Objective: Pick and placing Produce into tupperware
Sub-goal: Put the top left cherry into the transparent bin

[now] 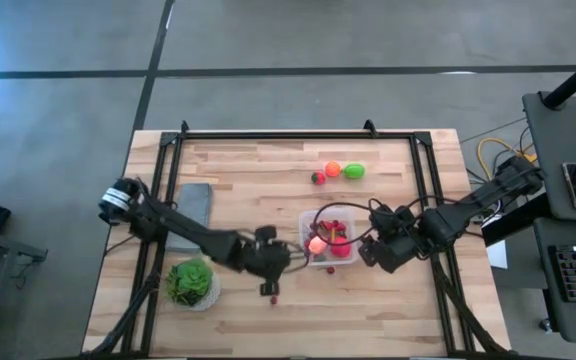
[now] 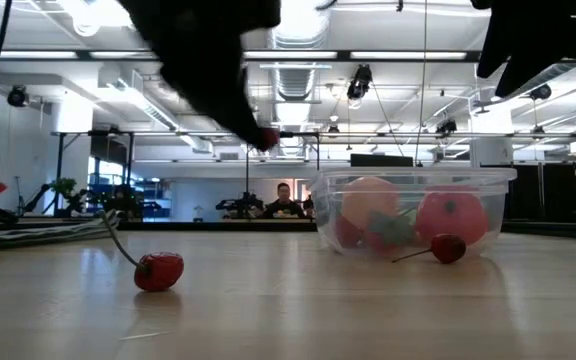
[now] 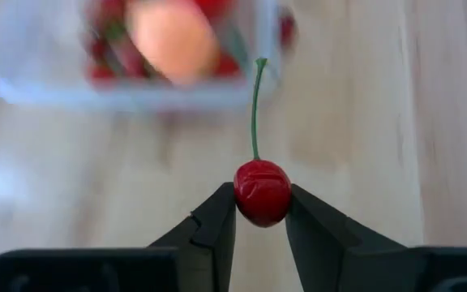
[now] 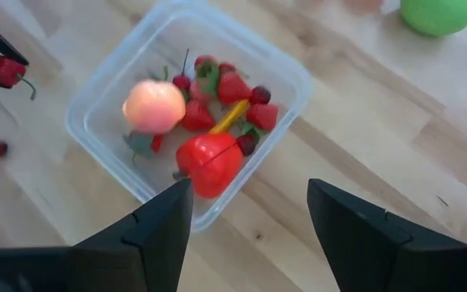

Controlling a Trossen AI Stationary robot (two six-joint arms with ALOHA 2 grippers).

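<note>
I see my left gripper (image 3: pixel 259 212) pinching a glossy red cherry (image 3: pixel 262 191); tupperware (image 4: pixel 112 89) rim near, right gripper (image 4: pixel 250 219) apparently open.

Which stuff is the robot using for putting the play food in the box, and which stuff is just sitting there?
Part of the job:
clear box
cherry pinched by the left gripper
cherry on the table
orange and green fruits

Just lying about:
leafy green head
grey slab

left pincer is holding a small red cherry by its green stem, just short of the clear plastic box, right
Not quite. The left wrist view shows the left pincer shut on the small red cherry's round body; its green stem stands free. It is indeed just short of the clear plastic box.
</note>
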